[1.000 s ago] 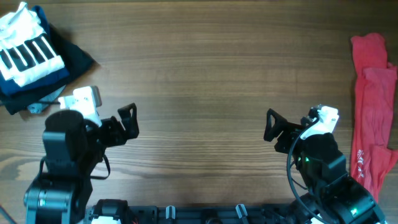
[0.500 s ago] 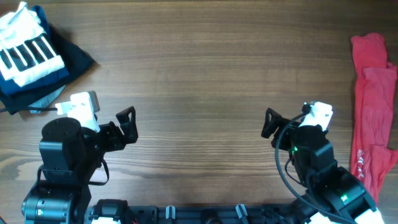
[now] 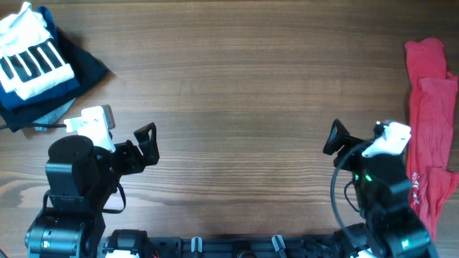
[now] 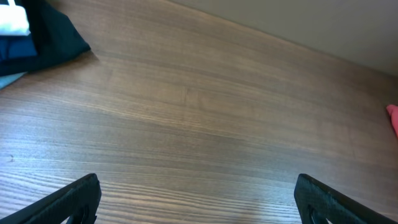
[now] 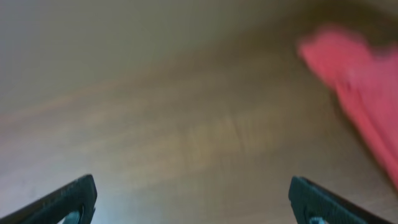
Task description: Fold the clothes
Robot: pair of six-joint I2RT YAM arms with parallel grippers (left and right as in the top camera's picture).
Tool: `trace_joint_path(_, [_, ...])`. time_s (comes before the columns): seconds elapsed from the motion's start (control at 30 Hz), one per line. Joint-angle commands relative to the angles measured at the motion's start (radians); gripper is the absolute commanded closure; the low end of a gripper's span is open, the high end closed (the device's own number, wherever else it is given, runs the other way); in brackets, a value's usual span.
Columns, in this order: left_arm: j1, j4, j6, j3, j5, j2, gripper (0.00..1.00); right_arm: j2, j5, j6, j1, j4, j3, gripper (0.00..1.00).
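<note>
From my seat I see the left gripper [image 3: 147,143] hanging over bare wood near the left end of the bench's near edge. Its two fingers are spread wide with nothing between them. Its own wrist camera agrees (left gripper [image 4: 198,202], both black fingertips out at the sides of the view, only wood grain in the gap). The right gripper [image 3: 334,140] sits toward the right end of the near edge. On its wrist feed the right gripper [image 5: 189,202] is likewise parted wide and empty, though that picture is badly blurred. The bench [image 3: 237,93] is brown wood. The clothes lie in two places. In the far left corner a white T-shirt [image 3: 29,61] with black block stripes rests bunched on top of dark garments [image 3: 82,68], which spread out from under it toward the middle of the bench. A pale grey-blue edge [image 3: 54,115] pokes out from below that pile on the near side. The left wrist camera catches the same heap at its upper left, with the dark garments [image 4: 43,37] and a scrap of the white T-shirt [image 4: 12,18]. Along the right edge the red shirts [image 3: 430,129] lie in a long, rumpled strip running from near the far right corner down toward the near edge. They show as a red smear [image 5: 354,81] on the right of the right wrist feed. The right arm's body stands just beside that strip, and I cannot tell whether it touches the cloth. Both grippers are well apart from the pile in the far left corner.
</note>
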Motion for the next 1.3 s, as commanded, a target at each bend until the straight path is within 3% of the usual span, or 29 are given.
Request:
trace_joint_path(0.0, [-0.004,0.002,-0.008,-0.008,0.001,0.000,0.00,-0.148,-0.209,-0.314,-0.080,0.143,-0.129,0.00])
trace_joint_path(0.33, [-0.004,0.002,-0.008,-0.008,0.001,0.000,0.00,-0.451,-0.286,-0.336,-0.186,0.391,-0.400,0.00])
trace_joint_path(0.63, [-0.004,0.002,-0.008,-0.008,0.001,0.000,0.00,-0.452,-0.355,-0.402,-0.189,0.705,-0.582,0.00])
trace_joint_path(0.73, [-0.004,0.002,-0.008,-0.008,0.001,0.000,0.00,-0.452,-0.420,-0.472,-0.190,0.652,-0.582,0.00])
trace_joint_path(0.87, [-0.004,0.002,-0.008,-0.008,0.001,0.000,0.00,-0.452,-0.438,-0.458,-0.196,0.511,-0.582,0.00])
trace_joint_path(1.27, [-0.004,0.002,-0.008,-0.008,0.001,0.000,0.00,-0.445,-0.430,-0.414,-0.196,0.506,-0.581,0.00])
